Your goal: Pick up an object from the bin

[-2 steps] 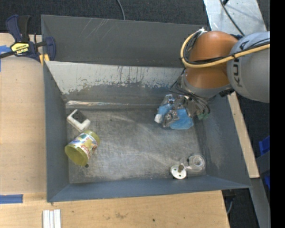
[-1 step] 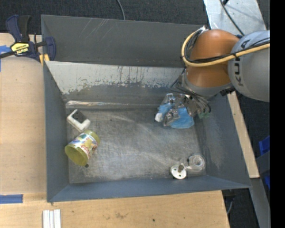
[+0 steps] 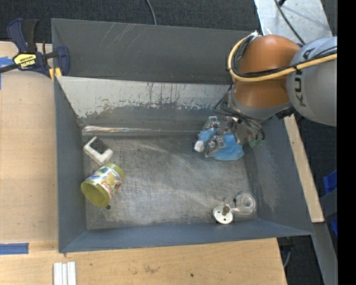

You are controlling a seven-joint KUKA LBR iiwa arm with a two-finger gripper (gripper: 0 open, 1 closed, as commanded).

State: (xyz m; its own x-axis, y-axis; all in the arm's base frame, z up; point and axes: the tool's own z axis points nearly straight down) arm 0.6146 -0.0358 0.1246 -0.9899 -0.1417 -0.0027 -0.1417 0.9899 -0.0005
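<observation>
My gripper (image 3: 221, 130) is low over the bin's back right part, just under the arm's orange dome. Right beneath it lies a small blue thing (image 3: 230, 152) with a white end (image 3: 200, 146) pointing left. The gripper's metal parts overlap the blue thing's top, and whether it is gripped is hidden.
A white block (image 3: 98, 150) lies at the bin's left. Just in front of it, a yellow-green printed cup (image 3: 102, 184) rests on its side. A small white and silver fitting (image 3: 234, 208) sits by the front right corner. The bin's right wall is close beside the gripper.
</observation>
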